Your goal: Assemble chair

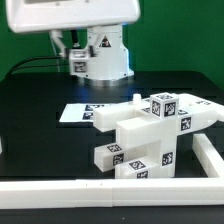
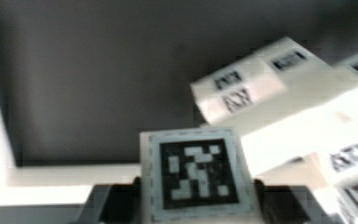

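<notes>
Evidently fingers clamping tagged chair piece.

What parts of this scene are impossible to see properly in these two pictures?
- Fingers: in the wrist view a tagged white piece covers them; they grip it. In the exterior view they are visible.
- Chair pieces: the wrist view is blurred and cuts them off at its edge.
- Marker board: exterior view, partly hidden behind the chair pieces.

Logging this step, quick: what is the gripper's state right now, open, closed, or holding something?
Gripper: closed on a glossy white plastic chair piece with a black-and-white square tag, seen in the wrist view.
</notes>
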Robot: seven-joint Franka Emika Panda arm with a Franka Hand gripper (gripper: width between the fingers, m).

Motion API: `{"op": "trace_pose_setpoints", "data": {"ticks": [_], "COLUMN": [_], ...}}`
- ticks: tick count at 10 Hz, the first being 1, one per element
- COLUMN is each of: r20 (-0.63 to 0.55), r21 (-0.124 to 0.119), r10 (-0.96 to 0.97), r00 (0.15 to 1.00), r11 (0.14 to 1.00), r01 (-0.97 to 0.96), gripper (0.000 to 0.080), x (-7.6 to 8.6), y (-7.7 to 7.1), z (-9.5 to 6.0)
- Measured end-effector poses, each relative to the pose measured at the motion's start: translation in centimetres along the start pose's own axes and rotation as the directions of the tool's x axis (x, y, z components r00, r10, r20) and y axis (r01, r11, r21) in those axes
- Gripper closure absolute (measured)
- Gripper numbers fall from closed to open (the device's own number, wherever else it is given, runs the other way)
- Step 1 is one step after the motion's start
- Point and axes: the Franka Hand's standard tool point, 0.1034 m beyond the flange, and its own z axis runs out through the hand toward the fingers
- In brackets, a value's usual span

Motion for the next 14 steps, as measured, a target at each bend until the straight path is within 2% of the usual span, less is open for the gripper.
{"op": "trace_pose_setpoints", "data": {"ticks": [1,2,3,4,5,6,7,8,9,10,11,12,14], "r20": [-0.089,-0.149,-0.178,-0.216,-0.215,-0.211,-0.218,-0.247,-0.224,-0.228,-0.258,-0.237,-0.236], "r21": [-0.030,-0.062,-0.081,-0.093,-0.090,-0.081,-0.034,-0.006,0.054,0.069,0.041,0.042,0.042], "r10": [-0.012,-0.032,-0.041,-0.052,-0.057,-0.044,-0.016,-0.003,0.040,0.051,0.046,0.049,0.050], "r00": [0.996,0.988,0.983,0.975,0.975,0.976,0.976,0.969,0.974,0.972,0.965,0.970,0.971], "r11": [1.000,0.998,0.996,0.995,0.995,0.996,0.999,1.000,0.998,0.997,0.998,0.998,0.998], "r01": [0.009,0.023,0.027,0.033,0.039,0.028,0.009,0.002,-0.028,-0.036,-0.037,-0.040,-0.041], "gripper": [0.0515,0.0515,0.0515,0.0515,0.0515,0.0515,0.0515,0.0515,0.0515,0.0515,0.0515,0.0515,0.0515], "x": [1.2,1.5,1.2,1.7,1.7,1.6,1.9,2.2,2.1,2.2,1.9,1.4,1.4], "y": [-0.8,-1.0,-0.4,-1.0,-1.2,-1.5,-4.2,-7.4,-10.8,-12.0,-11.6,-11.4,-11.3], "z": [-0.4,-0.7,-0.7,-1.5,-1.6,-1.5,-2.4,-3.2,-3.5,-3.7,-3.1,-2.6,-2.6]}}
